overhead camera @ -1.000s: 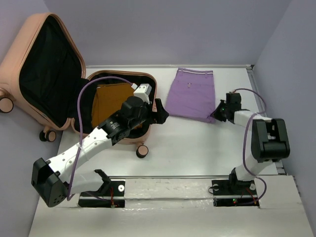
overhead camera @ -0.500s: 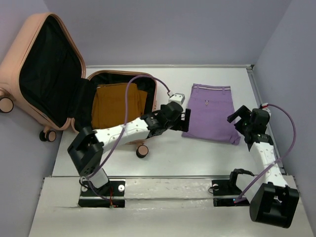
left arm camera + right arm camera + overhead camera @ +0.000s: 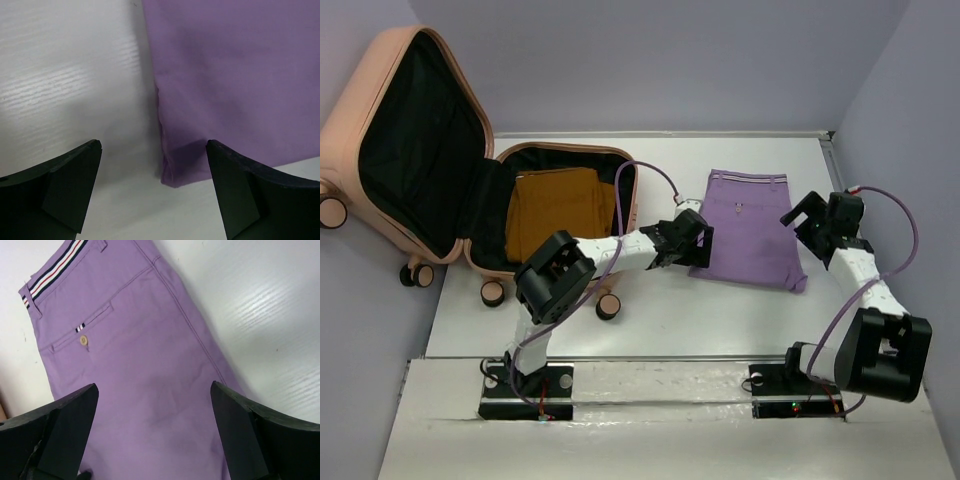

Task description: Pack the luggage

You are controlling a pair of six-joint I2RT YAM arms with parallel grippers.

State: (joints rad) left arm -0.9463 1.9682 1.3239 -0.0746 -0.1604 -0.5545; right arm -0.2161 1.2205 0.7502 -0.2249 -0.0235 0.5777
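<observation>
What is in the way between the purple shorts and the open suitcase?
Only the left arm, whose open left gripper sits at the shorts' edge nearest the suitcase. The suitcase's side wall stands up there too, so the shorts would probably need lifting over it. Orange-brown clothes lie inside.

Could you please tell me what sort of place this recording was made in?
Probably a robotics lab test cell: a white table boxed in by plain lavender walls, a left arm and right arm bolted at its near edge, and staged props, the open luggage and folded purple trousers.
</observation>
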